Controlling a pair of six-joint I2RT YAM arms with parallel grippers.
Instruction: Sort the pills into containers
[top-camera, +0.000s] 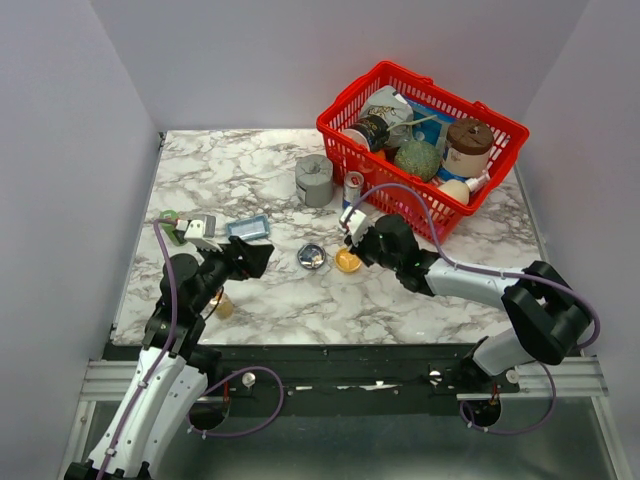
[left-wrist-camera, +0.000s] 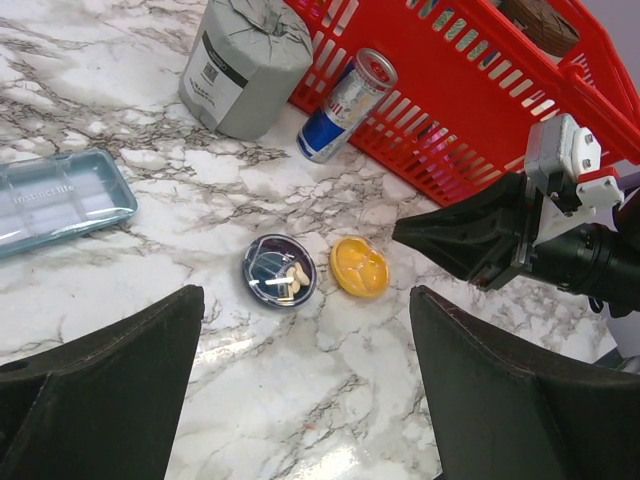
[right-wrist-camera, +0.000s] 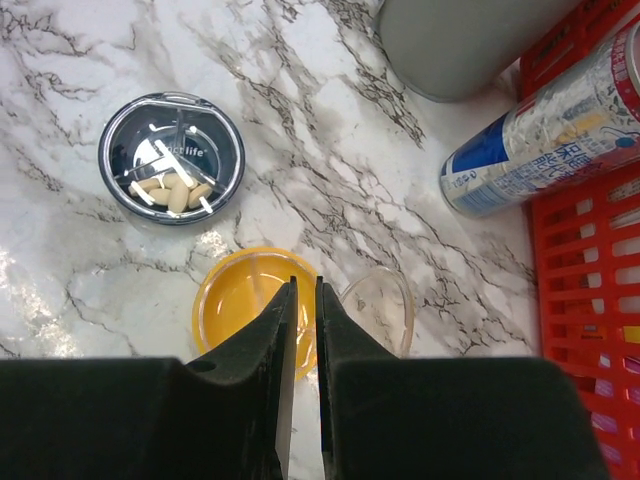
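Sitting side by side near the middle of the marble table (top-camera: 250, 160), a little toward its near edge, the two containers are small shallow rounds. The silvery dish (right-wrist-camera: 205, 135) has a bright rim and a dark bluish inside split by thin spokes, and several pale oblong pills (right-wrist-camera: 172, 190) are heaped in one compartment. To its right, the orange dish (right-wrist-camera: 235, 300) is translucent and glossy; whether it holds any pills cannot be told. A clear round ring (right-wrist-camera: 385, 300) lies just beside it. The right gripper (right-wrist-camera: 305, 285) hangs right over the orange dish, its jaws parted by only a thin slit and gripping nothing. The left gripper (top-camera: 260, 258), toward the left edge, is spread wide and empty, pointing at the dishes.
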